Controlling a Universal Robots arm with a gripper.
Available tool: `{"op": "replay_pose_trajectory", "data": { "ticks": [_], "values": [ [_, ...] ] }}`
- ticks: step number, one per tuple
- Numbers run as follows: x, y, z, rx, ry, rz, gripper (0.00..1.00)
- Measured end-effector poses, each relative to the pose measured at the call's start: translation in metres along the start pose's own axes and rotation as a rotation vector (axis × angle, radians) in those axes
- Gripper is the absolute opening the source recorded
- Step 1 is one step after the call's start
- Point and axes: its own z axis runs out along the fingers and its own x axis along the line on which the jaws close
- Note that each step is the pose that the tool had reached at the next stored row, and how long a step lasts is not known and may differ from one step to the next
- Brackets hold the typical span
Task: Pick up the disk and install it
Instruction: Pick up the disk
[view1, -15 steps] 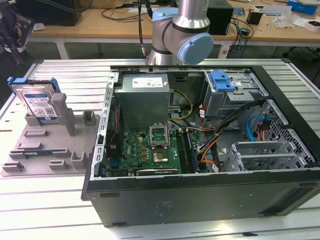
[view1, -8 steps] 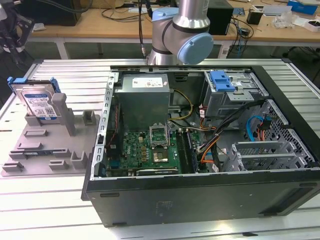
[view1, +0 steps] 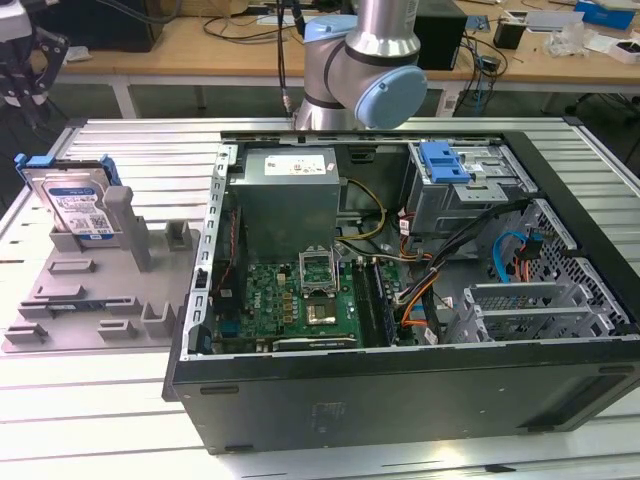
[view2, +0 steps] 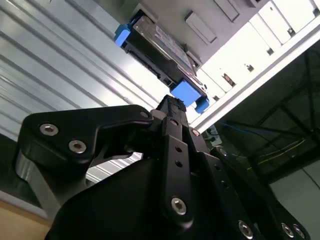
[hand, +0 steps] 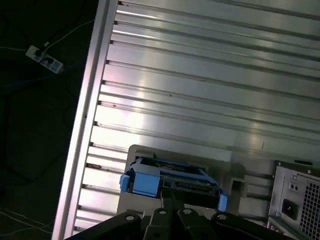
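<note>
Standing on edge against the posts of the grey fixture plate (view1: 90, 300), the disk (view1: 80, 205) sits in the upper left of the exterior view, outside the open computer case (view1: 400, 400) and well apart from the metal drive cage (view1: 470, 205) with its blue bracket (view1: 445, 162) in the upper right. In the second wrist view the gripper (view2: 172, 112) hangs above the disk and apart from it. It is clenched shut; it grasps nothing that I can see.

The disk is a flat, stiff rectangle: a silver metal body with a white-and-blue label on its face and a blue plastic frame around its edges. I judge it dense for its size, rigid, and sensitive to knocks. The smooth metal faces could slip, and the plastic frame may flex if squeezed at its tabs. The upper edge, which stands free of the posts, looks like the soundest place to take hold, across the two flat faces.

The fixture is matte moulded plastic with square posts and slots. The table (view1: 100, 430) is ribbed, glossy aluminium. The case is dark sheet metal, crowded with a green board and cables.
</note>
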Motion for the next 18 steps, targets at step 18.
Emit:
{"op": "replay_pose_trajectory", "data": {
  "ticks": [18],
  "values": [
    [-0.0001, 0.0002, 0.0023, 0.0044, 0.0218, -0.424, 0.42]
  ]
}}
